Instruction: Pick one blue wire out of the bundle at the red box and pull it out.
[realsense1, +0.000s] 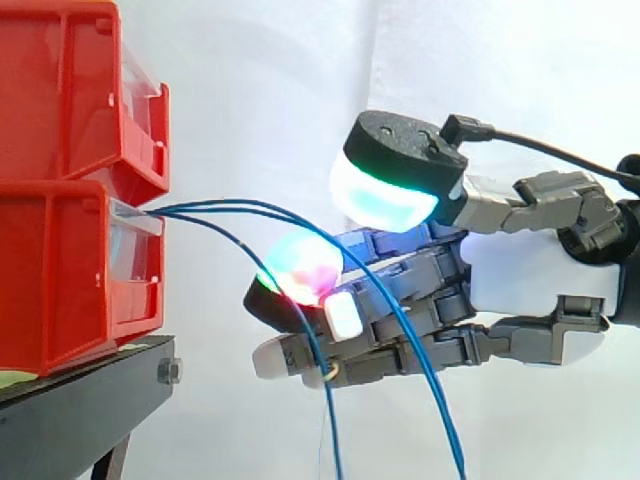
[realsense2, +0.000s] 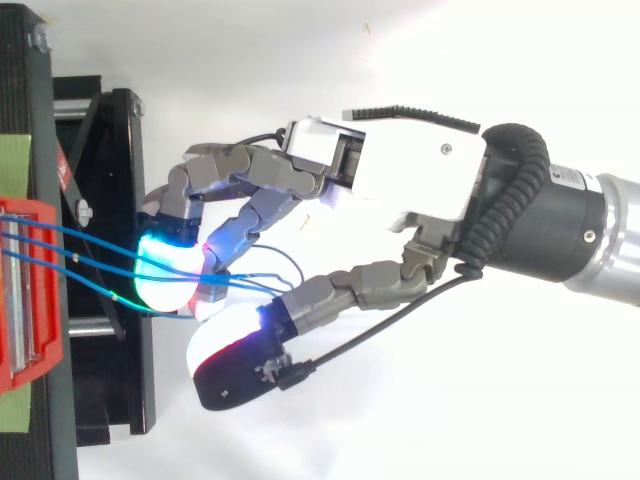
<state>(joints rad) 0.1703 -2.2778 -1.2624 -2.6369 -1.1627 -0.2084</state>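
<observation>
Blue wires (realsense1: 215, 207) leave the lower red bin (realsense1: 60, 280) front and arc away, down through the hand (realsense2: 400, 190), positioned there to isolate one; whether it clamps any cannot be determined.

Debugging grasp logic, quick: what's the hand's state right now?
Hand: partly open. The blue wires from the red box run across it.

Thin blue wires (realsense1: 215, 208) arc from the lower red box (realsense1: 60, 280) front, drooping downward.
</observation>
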